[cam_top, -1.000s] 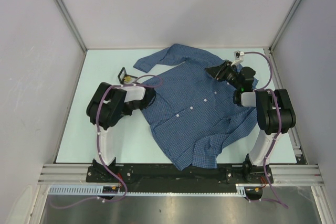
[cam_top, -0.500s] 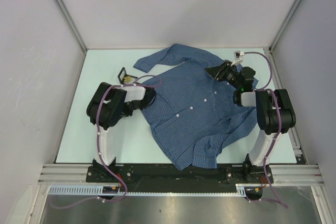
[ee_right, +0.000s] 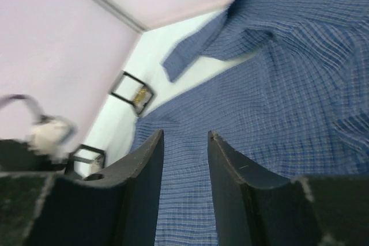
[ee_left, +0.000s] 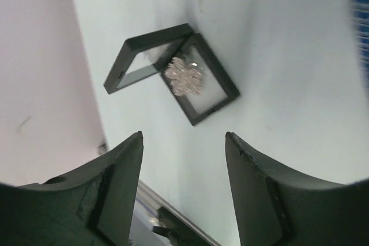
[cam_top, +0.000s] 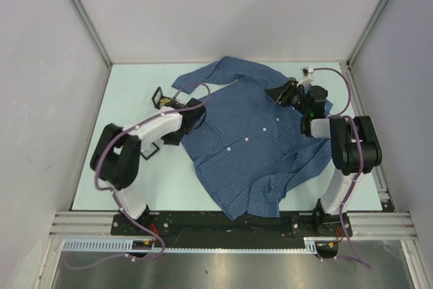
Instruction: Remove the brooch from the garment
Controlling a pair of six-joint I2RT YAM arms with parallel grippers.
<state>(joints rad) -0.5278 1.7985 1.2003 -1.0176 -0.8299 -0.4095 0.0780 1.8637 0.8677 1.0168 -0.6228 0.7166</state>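
1. Left jaws stand spread wide with nothing between them; right jaws are parted too, over the garment point(cam_top: 257, 140) near its collar, and no cloth shows pinched in their gap.
2. First risk, as I judge it: the brooch point(ee_left: 183, 76) lies loose on the clear pane of an open black box point(ee_left: 210, 90); a low or sideways retreat of the left arm point(cam_top: 159, 123) could clip the raised lid point(ee_left: 117, 64), tip the box and spill the brooch onto the table point(cam_top: 128, 93).
3. Second risk: the right jaws could catch cloth on lifting; a sleeve point(cam_top: 196, 79) lies near the box, and dragged fabric might sweep it.
4. Brooch sits ahead of the left jaws, in line with their gap and apart from both fingers; it is off the garment, in the box on the table just beside it; it lies well apart from the right jaws, across the garment.
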